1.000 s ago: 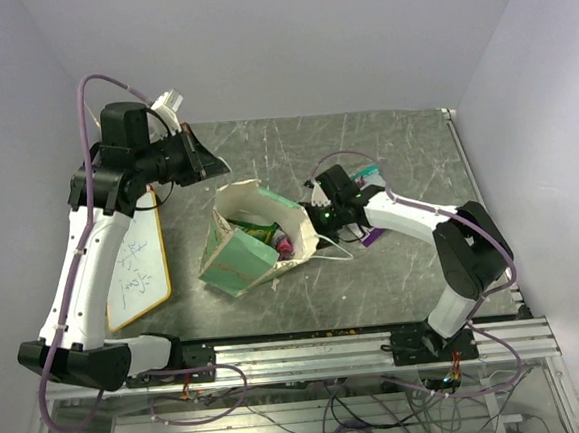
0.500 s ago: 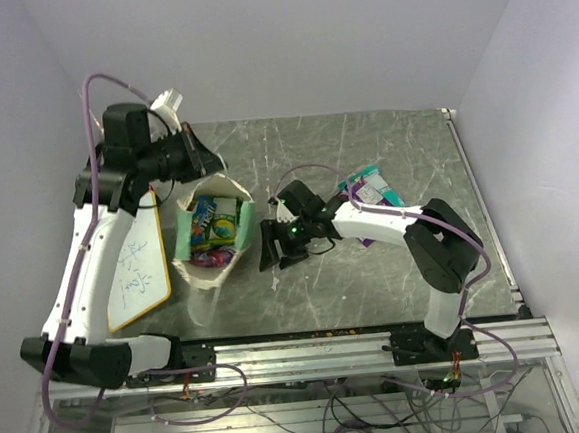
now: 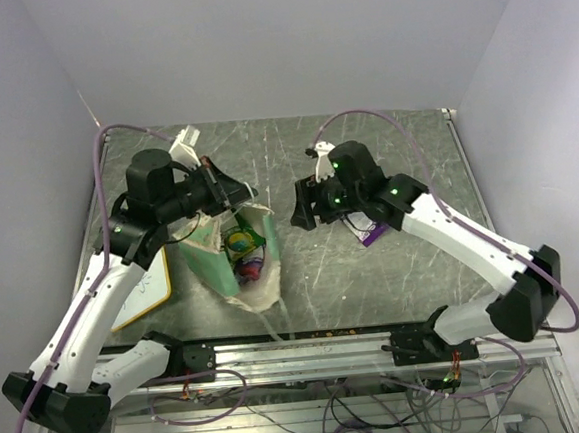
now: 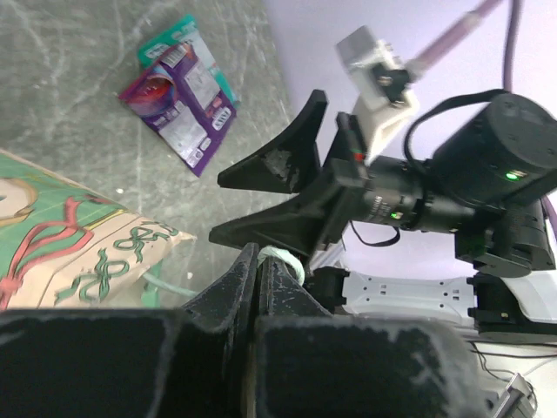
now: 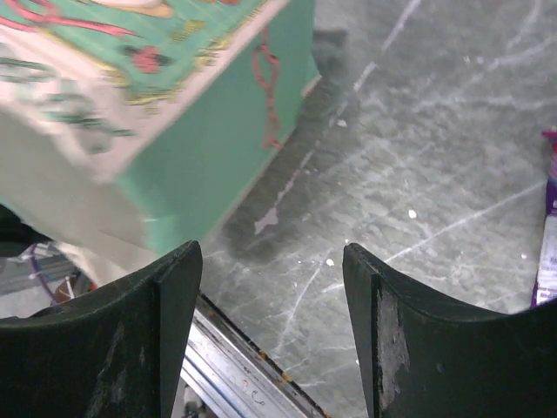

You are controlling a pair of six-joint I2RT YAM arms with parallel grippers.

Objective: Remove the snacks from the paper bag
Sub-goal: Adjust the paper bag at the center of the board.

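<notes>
The right hand [image 5: 270, 252] has its two black fingers spread wide, with nothing between them. Ahead and to its left is the tilted paper bag [image 5: 209, 148], mint-green side facing, casting a shadow on the grey bench [image 5: 418, 131]. A purple packet [image 5: 548, 244] edges in far right.

Paper bag [image 3: 201, 264] left of loose packets [image 3: 369, 233]

Plain lavender walls [image 3: 256, 49] rise beyond the left gripper [image 3: 240, 193] and the right gripper [image 3: 300, 214] and close in on either side, evenly lit. Under both grippers there's a dark grey-green table [image 3: 404, 147], marbled and crossed with pale scratches, soft shadows lying on it. Out past the left gripper, a wood-framed whiteboard [image 3: 147, 291] lies flat. Nearer than both, an aluminium rail [image 3: 310, 353] edges the table, with loose cables [image 3: 365, 411] tangled below it.
</notes>
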